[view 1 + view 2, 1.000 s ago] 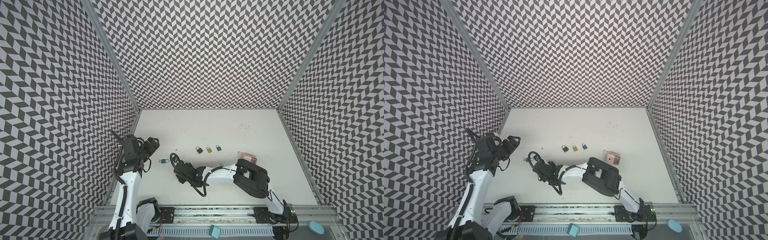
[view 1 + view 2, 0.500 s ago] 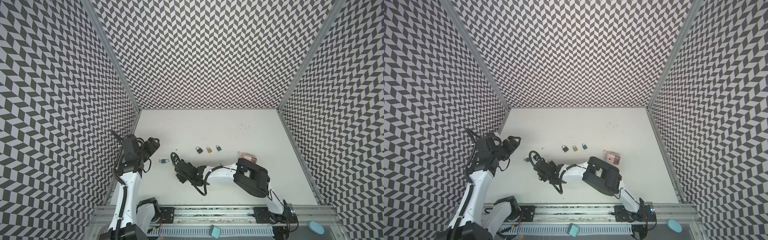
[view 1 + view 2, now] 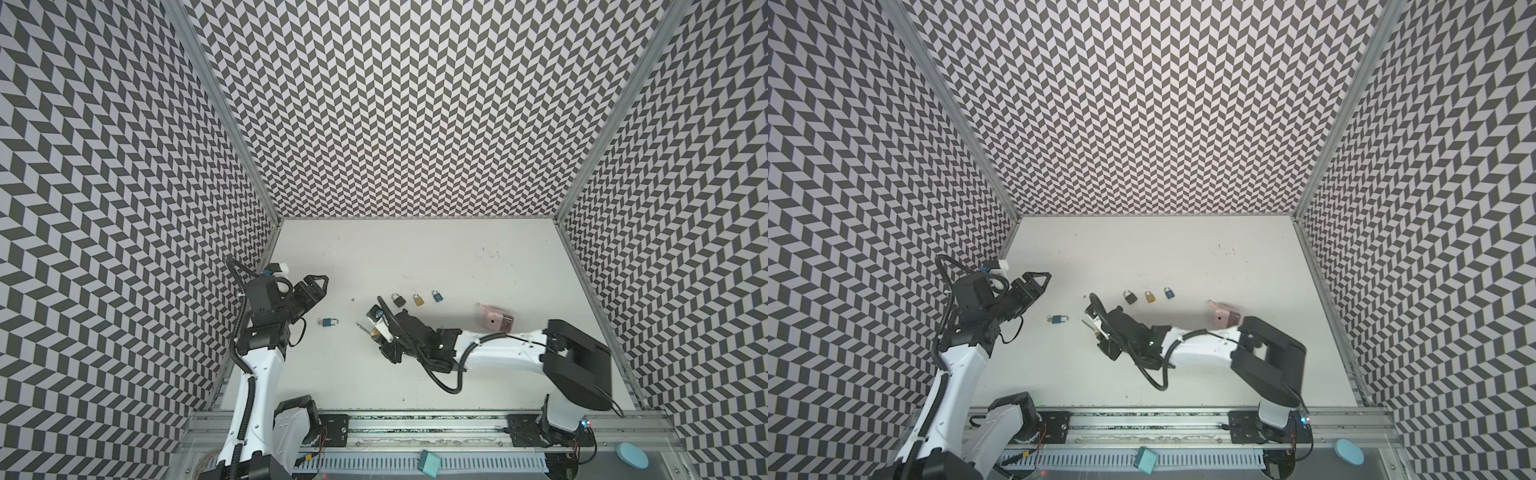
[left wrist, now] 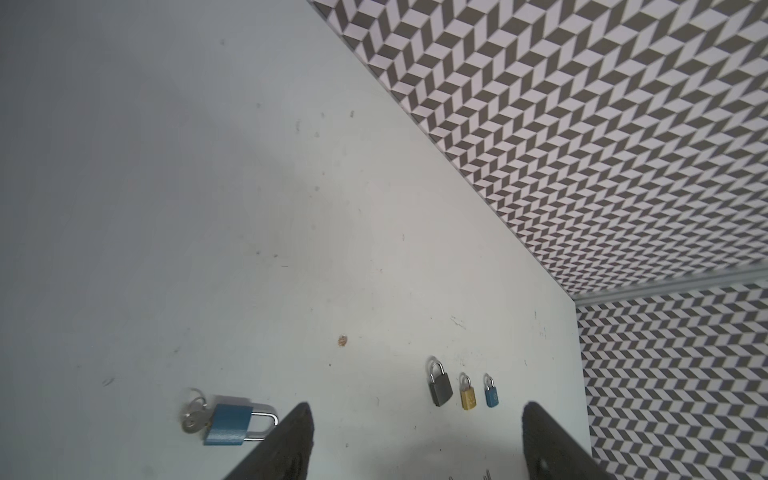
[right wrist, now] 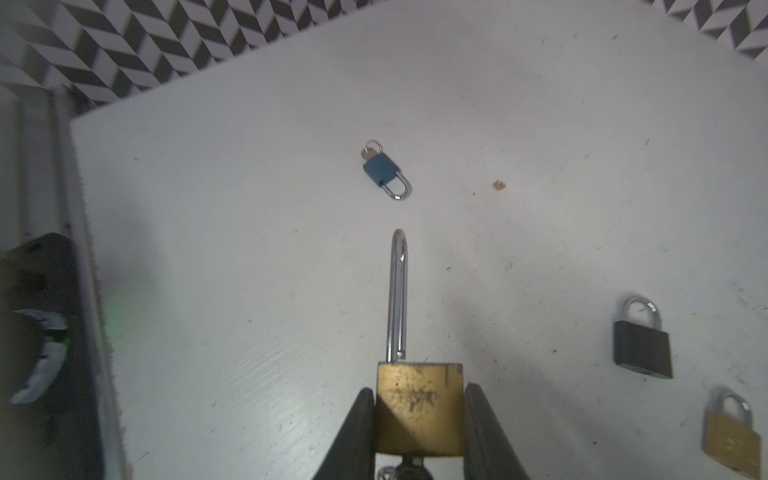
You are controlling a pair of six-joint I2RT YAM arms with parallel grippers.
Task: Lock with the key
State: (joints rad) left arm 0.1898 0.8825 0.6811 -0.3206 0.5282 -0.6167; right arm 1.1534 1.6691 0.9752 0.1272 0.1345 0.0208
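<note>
My right pincer [image 5: 419, 390] was squeezed shut on the gold lock [image 5: 417, 411], with one finger on each side of its body. The silver loop [image 5: 398, 291] stuck straight out in front, over the white table [image 5: 208, 249]. I saw the loop from its thin side. It looked popped out of the body, but I could not be sure. A shiny bit [image 5: 401, 471] peeked out under the lock. I thought it might be the key, but it was mostly hidden.

I guessed the lock would be heavy for its size, hard and smooth. Metal like that can slip, or spin between the fingers when a key is turned. So the wide body seemed the good place to hold, not the thin loop. A key is tiny and thin, so I would pinch it by its flat round head.

My left pincer [image 4: 417, 405] was open wide and held nothing. It hung near the blue lock [image 4: 228, 424], which lay flat on the table with a small key [image 4: 192, 415] in its bottom.
</note>
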